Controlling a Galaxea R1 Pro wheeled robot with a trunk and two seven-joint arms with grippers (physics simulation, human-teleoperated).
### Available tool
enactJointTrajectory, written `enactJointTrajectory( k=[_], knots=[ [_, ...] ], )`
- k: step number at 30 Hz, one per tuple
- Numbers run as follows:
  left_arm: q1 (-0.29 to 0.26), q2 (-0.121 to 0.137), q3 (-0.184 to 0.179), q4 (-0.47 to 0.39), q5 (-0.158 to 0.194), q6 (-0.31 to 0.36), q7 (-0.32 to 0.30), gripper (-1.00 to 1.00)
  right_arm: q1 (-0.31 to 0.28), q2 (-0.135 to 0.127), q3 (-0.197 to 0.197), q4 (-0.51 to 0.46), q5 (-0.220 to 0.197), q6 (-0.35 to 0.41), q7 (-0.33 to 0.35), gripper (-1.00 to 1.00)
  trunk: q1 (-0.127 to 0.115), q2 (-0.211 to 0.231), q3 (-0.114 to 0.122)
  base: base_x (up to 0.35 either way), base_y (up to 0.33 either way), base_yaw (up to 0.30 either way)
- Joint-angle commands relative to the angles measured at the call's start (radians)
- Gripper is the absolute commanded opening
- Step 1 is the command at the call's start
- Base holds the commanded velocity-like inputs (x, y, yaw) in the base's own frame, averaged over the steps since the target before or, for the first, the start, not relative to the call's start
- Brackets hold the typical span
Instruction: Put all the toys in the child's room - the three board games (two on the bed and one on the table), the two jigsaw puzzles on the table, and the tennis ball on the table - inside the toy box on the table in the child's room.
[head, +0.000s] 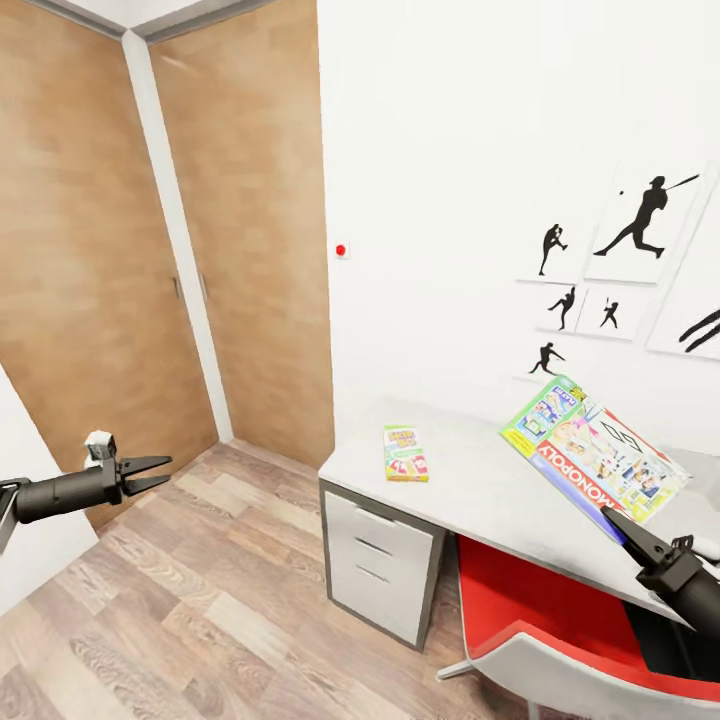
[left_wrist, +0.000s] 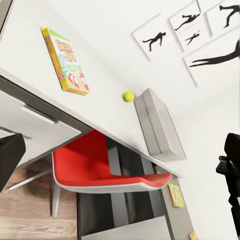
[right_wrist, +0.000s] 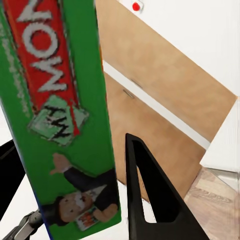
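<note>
My right gripper (head: 625, 530) holds a large MONOPOLY board game (head: 592, 452) by its near edge, tilted above the right part of the table (head: 480, 495), its green side showing between the fingers in the right wrist view (right_wrist: 65, 115). My left gripper (head: 150, 470) hangs well left of the table over the wood floor (head: 200, 610), fingers wide open, holding nothing. On the table I see a SKIP-BO board game (head: 405, 453) near the left end, and in the left wrist view a tennis ball (left_wrist: 128, 96) just beside the grey toy box (left_wrist: 157, 125); a red chair (head: 560, 610) sits tucked under.
</note>
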Motion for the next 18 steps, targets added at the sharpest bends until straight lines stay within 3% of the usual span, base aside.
enactJointTrajectory(
  k=[1, 18],
  knots=[
    [-0.001, 0.0, 0.002, -0.001, -0.005, 0.011, -0.006, 1.0, -0.001, 0.0, -0.001, 0.0, -0.002, 0.006, 0.002, -1.0, 0.001, -0.002, -0.002, 0.0, 0.0, -0.279],
    [-0.001, 0.001, 0.002, -0.001, -0.006, 0.01, -0.007, 1.0, -0.002, -0.001, -0.001, 0.002, -0.002, 0.002, 0.003, -1.0, 0.001, -0.002, -0.002, 0.0, 0.0, -0.28]
  ],
)
